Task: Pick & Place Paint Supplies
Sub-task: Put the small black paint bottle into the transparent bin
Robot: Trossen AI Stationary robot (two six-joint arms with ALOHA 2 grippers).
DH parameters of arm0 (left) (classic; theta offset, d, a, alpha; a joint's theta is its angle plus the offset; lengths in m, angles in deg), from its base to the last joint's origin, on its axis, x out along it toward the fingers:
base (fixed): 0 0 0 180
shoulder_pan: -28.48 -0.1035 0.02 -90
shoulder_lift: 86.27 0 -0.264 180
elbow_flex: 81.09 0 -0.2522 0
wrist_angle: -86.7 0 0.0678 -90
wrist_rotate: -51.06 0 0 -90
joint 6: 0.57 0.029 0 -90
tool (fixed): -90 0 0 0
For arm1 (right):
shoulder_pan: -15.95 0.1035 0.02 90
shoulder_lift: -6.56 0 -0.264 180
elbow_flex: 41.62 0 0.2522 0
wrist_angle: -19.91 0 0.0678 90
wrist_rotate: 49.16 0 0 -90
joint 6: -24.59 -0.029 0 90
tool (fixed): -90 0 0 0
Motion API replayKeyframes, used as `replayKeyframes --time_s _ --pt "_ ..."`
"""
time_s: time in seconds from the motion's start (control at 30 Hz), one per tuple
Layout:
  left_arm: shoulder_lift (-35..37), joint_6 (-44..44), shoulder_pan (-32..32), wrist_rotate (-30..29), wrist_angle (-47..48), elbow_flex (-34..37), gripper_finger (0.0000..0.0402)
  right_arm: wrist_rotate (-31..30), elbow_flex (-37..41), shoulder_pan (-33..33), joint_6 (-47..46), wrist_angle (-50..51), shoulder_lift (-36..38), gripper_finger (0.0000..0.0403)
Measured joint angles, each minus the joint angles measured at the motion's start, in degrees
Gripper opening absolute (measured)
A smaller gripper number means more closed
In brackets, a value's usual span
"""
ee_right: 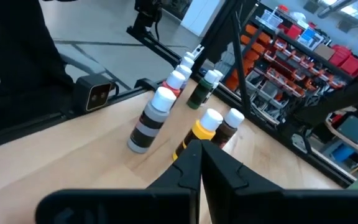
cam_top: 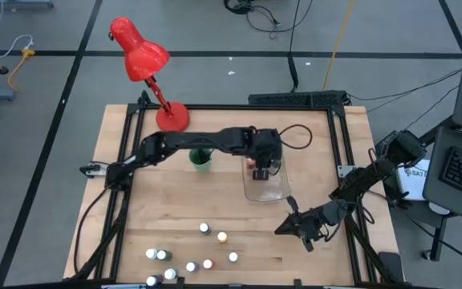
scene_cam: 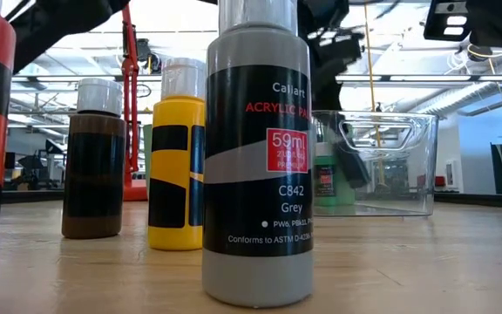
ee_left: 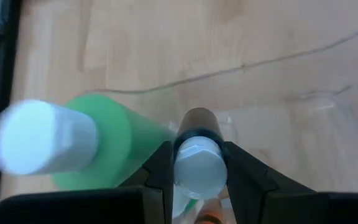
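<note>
Several small white-capped paint bottles stand upright near the table's front edge; in the low view a grey one and a red one stand closest. My left gripper is over the clear bin, shut on a dark bottle. A green bottle stands right beside it, and the low view shows a green bottle inside the bin. My right gripper hangs shut and empty near the front right, pointing at the bottles. My left gripper pinches the dark bottle between its two fingers at the white cap. The fingers slant down from the table's left. The bottle's dark body sticks out past the fingertips, tilted down toward the bin floor. Whether it touches the floor I cannot tell.
A red desk lamp stands at the table's far left, with its base on the table. A green cup sits under my left arm, left of the bin. Black frame rails run along the table's sides.
</note>
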Motion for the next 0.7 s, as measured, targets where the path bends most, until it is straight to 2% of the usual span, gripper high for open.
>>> replayKeyframes --time_s 0.2,0.43,0.7 --pt "-1.89 -1.95 -0.74 -0.16 -0.92 -0.02 0.0100 -0.09 0.00 0.03 0.07 0.03 0.00 0.0004" --pt "-2.13 -4.32 -0.68 -4.07 -1.21 -0.04 0.0116 -0.09 0.00 0.03 0.07 0.00 0.00 0.0004" --pt "-2.24 -2.61 -0.22 -4.05 -2.46 -0.04 0.0142 -0.09 0.00 0.03 -0.04 0.03 0.00 0.0004"
